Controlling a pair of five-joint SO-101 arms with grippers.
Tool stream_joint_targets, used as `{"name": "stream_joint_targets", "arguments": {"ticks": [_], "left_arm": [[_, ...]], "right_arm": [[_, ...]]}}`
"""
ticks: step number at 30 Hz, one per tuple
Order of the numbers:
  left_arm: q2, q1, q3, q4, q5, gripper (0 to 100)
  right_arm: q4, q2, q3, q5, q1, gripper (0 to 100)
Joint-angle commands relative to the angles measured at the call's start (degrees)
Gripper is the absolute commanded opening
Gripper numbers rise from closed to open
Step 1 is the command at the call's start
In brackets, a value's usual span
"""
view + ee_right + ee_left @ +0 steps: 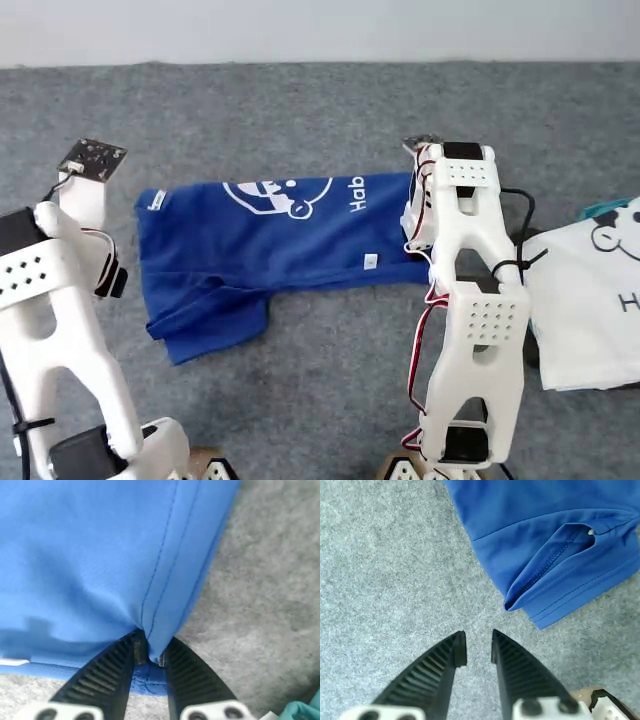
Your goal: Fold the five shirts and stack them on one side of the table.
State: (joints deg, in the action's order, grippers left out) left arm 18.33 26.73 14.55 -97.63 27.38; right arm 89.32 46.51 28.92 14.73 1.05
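We see the right gripper (150, 652) pinched shut on the hem of the blue shirt (270, 240), which is spread mid-table (300, 100). The left gripper (479, 647) is slightly parted and empty, over bare felt beside that shirt's folded corner. A white shirt (590, 300) lies at the table's right edge, with teal cloth (605, 208) touching it.

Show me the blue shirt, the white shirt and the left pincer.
blue shirt (290, 250): high view, mid body.
white shirt (580, 330): high view, plain front.
left pincer (478, 648): left wrist view, between its fingertips.
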Motion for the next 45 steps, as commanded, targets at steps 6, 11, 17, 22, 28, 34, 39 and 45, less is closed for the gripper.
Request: {"name": "stream_joint_targets", "arguments": {"ticks": [6, 11, 17, 22, 28, 34, 39, 45], "left_arm": [[1.8, 0.0, 2.2, 0.5, 0.7, 9], [1.8, 0.0, 2.2, 0.5, 0.7, 9], [1.8, -0.1, 2.2, 0.5, 0.7, 9], [1.8, -0.1, 2.2, 0.4, 0.6, 9], [1.3, -2.0, 2.8, 0.4, -0.6, 9], [1.3, -10.7, 8.2, 0.9, -1.0, 9], [1.3, -12.3, 17.5, 10.8, -1.0, 9], [1.2, -12.3, 26.5, 18.6, -0.7, 9]], "right_arm": [[4.4, -3.6, 0.6, 0.8, -1.8, 0.9], [6.8, -8.7, 0.3, 4.2, -5.6, 0.9], [6.0, -8.7, 0.3, 4.4, -10.1, 0.9], [5.7, -8.2, 0.3, 4.4, -10.7, 0.9], [8.0, -6.2, 0.4, 4.1, -10.7, 5.5], [13.3, -12.9, 0.5, 5.1, -10.4, 25.5], [13.7, -23.1, 0.2, 5.2, -10.6, 26.6], [13.6, -38.0, -3.3, 5.2, -10.2, 26.6]]}}
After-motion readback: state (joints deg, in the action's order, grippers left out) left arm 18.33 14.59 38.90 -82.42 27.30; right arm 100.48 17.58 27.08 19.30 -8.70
